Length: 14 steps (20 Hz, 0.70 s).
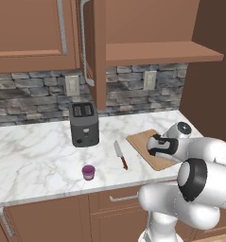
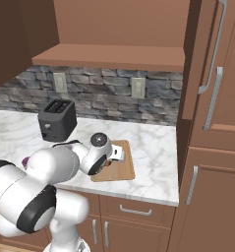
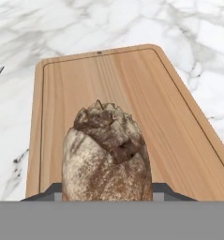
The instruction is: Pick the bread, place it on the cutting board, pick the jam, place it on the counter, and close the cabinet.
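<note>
Over cutting board (image 3: 179, 122) | gripper (image 3: 106, 194) clamps bread (image 3: 106, 154); board edges unobstructed; knife (image 1: 120, 154) beside left edge

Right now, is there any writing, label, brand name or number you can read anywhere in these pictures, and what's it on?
None: no readable text in any view.
The jam: no label visible on the jar.
The toaster: plain dark front, no brand or markings legible.
The wall outlets: blank plates.
The cutting board, the bread and the knife: no lettering.
</note>
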Available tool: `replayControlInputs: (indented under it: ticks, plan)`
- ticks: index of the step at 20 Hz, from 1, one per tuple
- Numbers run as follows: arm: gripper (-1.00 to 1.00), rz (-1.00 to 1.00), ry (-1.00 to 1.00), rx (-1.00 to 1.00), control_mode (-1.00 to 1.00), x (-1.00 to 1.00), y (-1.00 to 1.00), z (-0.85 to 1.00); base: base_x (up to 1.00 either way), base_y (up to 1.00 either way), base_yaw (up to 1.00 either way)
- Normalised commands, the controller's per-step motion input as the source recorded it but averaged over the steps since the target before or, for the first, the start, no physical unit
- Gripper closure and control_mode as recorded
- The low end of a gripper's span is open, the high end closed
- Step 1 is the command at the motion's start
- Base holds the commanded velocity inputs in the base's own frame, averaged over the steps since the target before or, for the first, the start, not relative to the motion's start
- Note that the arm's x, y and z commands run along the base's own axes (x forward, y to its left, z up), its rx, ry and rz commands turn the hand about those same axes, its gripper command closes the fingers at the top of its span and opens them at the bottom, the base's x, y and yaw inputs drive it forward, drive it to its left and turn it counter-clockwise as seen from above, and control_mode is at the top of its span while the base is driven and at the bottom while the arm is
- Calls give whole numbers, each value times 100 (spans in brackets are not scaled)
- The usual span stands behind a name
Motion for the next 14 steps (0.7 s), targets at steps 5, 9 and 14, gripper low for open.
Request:
replayControlInputs:
  ticks: [5,9,14]
  plan:
    - [100,1,2,0,-100,0,0,0,0,0,0]
    - [100,1,0,0,-100,0,0,0,0,0,0]
    - [-100,0,0,0,-100,0,0,0,0,0,0]
